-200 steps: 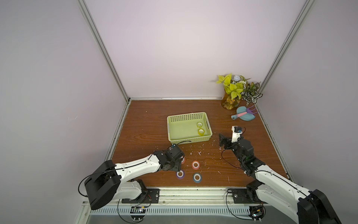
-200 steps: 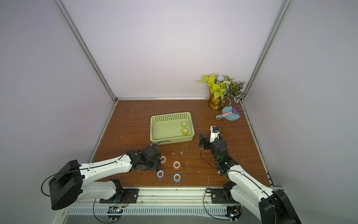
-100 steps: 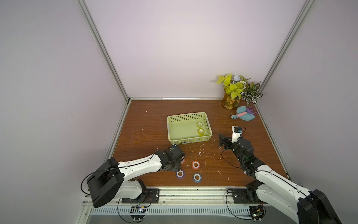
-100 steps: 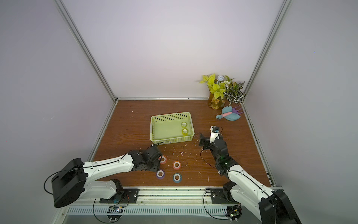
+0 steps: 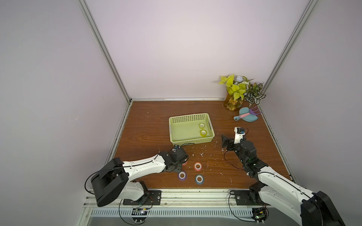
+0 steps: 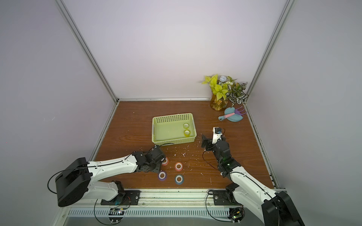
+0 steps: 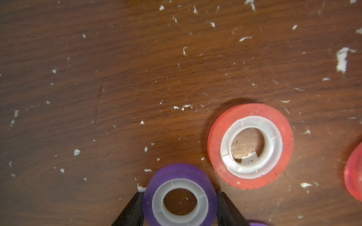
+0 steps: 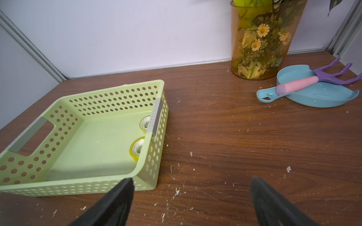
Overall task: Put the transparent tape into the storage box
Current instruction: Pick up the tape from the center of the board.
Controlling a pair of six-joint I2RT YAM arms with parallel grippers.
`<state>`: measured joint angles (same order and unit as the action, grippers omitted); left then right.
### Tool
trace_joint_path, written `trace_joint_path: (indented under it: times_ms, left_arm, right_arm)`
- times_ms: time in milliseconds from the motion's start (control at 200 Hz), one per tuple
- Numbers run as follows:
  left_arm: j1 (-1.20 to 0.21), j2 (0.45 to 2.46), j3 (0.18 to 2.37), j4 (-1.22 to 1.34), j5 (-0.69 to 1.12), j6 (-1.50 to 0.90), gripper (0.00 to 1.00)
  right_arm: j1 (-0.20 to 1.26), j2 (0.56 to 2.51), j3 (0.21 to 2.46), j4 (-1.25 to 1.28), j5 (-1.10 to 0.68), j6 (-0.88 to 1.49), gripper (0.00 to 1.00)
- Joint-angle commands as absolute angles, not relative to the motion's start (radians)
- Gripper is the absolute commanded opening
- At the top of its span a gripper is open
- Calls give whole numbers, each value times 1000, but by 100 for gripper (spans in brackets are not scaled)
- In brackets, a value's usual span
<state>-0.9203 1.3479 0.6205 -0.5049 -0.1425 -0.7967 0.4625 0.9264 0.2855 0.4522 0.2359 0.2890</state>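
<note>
Brown wood-grain bench (image 5: 148,125), pale walls round it, white crumbs scattered everywhere. Your left claw (image 7: 179,194) is down near the front edge, left of centre, pinched in on a small see-through purple tape roll with a white core (image 7: 179,173). Both black fingers (image 7: 130,211) are touching its sides, and the roll lies flat on the wood.

Just beside it is an orange-red tape roll (image 7: 250,110). In a top view you can also see a second orange-red roll (image 5: 198,166), a second purple roll (image 5: 182,175) and a blue-teal roll (image 5: 199,178), all loose near the front edge.

Your pale yellow-green perforated plastic basket (image 5: 191,139) sits mid-bench with two yellow tape rolls (image 5: 201,125) flat inside by its right end wall.

Your right claw (image 8: 192,181) is spread wide with nothing in it, by the basket's front right corner, well apart from the loose rolls.
</note>
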Motion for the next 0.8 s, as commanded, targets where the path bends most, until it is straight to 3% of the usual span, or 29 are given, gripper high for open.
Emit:
trace_joint_path:
  times_ms: [0,295,796]
  left_arm:
    - [-929,1404,591,-528,-118,-798,54]
    - [-934,1421,596,-536,-136,-801,51]
    - [-933,1272,678,-571,-157,-779,49]
  right_arm:
    - [459,912,284,482,259,295,99]
    - [460,909,285,481,261,294,99]
    - [460,902,283,480,262,295,99]
